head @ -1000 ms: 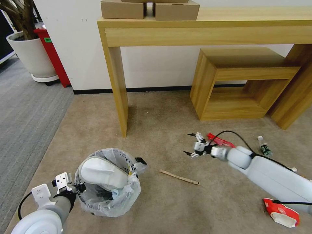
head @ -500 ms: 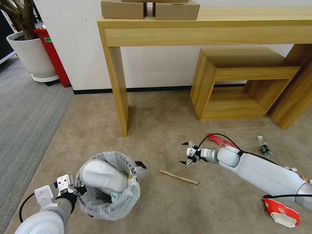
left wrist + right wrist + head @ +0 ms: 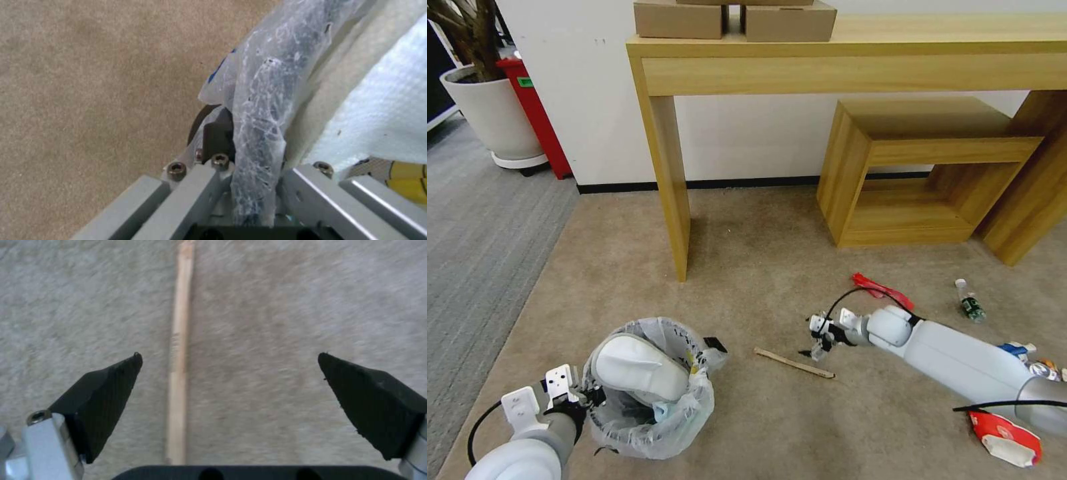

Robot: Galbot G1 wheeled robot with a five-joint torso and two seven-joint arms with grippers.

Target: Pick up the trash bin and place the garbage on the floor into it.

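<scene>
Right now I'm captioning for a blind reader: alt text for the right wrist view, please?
The open right gripper hovers over beige carpet, its two black fingertips straddling a thin wooden stick lying lengthwise between them, nearer one fingertip.

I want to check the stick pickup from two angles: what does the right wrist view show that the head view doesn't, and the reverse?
Right wrist view alone: the wooden stick lies lengthwise in the gap between the two dark fingers, nearer one of them, and neither touches it.

Head view alone: the left gripper clamped on the rim of the trash bin, which holds a white slipper; also the red wrapper, the small bottle and the red-white cup on the carpet.

Both: the open right gripper low over the stick.
</scene>
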